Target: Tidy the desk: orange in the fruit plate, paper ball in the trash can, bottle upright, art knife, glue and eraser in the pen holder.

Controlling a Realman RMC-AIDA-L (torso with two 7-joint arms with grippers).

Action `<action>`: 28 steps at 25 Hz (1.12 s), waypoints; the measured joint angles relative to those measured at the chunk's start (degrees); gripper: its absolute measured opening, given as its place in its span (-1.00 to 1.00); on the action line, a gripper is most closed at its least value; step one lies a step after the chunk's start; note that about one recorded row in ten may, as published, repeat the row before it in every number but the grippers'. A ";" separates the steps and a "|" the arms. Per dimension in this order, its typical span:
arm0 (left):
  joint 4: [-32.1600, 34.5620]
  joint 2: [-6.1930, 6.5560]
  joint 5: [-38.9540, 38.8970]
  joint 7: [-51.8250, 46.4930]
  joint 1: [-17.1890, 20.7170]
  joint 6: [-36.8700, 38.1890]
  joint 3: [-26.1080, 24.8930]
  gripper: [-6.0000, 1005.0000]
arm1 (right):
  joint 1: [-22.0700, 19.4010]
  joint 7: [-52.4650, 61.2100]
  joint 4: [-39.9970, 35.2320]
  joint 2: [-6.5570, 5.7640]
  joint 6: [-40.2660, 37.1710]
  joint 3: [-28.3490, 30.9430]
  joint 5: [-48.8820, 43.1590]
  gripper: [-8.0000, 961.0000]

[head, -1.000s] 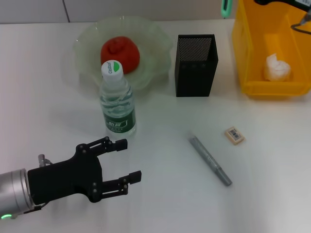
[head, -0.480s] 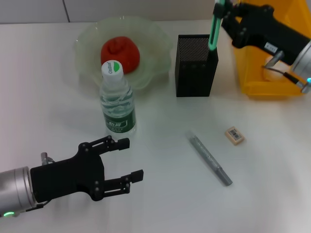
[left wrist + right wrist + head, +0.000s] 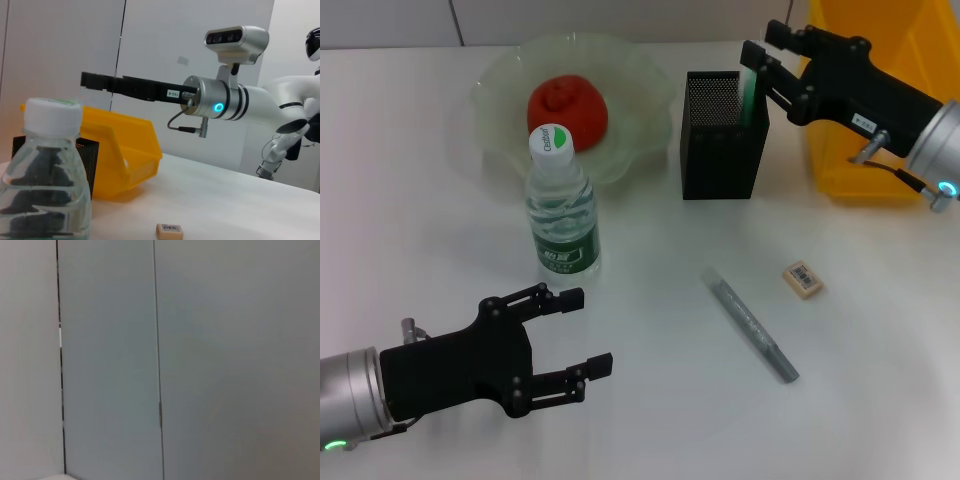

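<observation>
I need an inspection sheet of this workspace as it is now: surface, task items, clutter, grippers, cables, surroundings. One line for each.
Surface: white table, no spills seen.
Job's things: orange in the fruit plate; bottle upright in front of the plate; green stick inside the pen holder; eraser and grey pen-shaped tool lying on the table; trash can at the far right, its inside hidden by the arm.
Clutter: nothing seen.
Grippers: right gripper above the pen holder, at the green stick; left gripper open, low, near the table's front edge.
Cables: short cable on the right wrist.
Surroundings: pale wall panels.
</observation>
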 joint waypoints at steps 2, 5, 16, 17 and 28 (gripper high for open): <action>0.00 0.00 0.02 0.00 -0.08 0.01 0.00 0.59 | -2.92 1.48 -3.71 0.02 -3.02 0.55 0.25 -0.50; 0.00 0.00 0.03 0.03 -0.23 0.01 -0.01 0.59 | -5.07 4.03 -7.08 -0.03 -4.81 0.92 0.53 -0.28; 0.43 0.08 0.07 -0.10 -0.60 0.04 -0.07 0.59 | -15.28 51.69 -48.16 -0.30 -13.69 12.87 -17.01 0.06; 0.36 0.09 0.07 -0.11 -0.73 0.00 -0.03 0.59 | -14.09 65.82 -57.36 -0.30 -16.49 15.39 -30.50 0.13; 0.09 0.10 0.07 -0.50 -1.49 0.00 0.00 0.59 | 1.49 95.92 -75.65 -0.68 -44.06 15.74 -76.47 0.74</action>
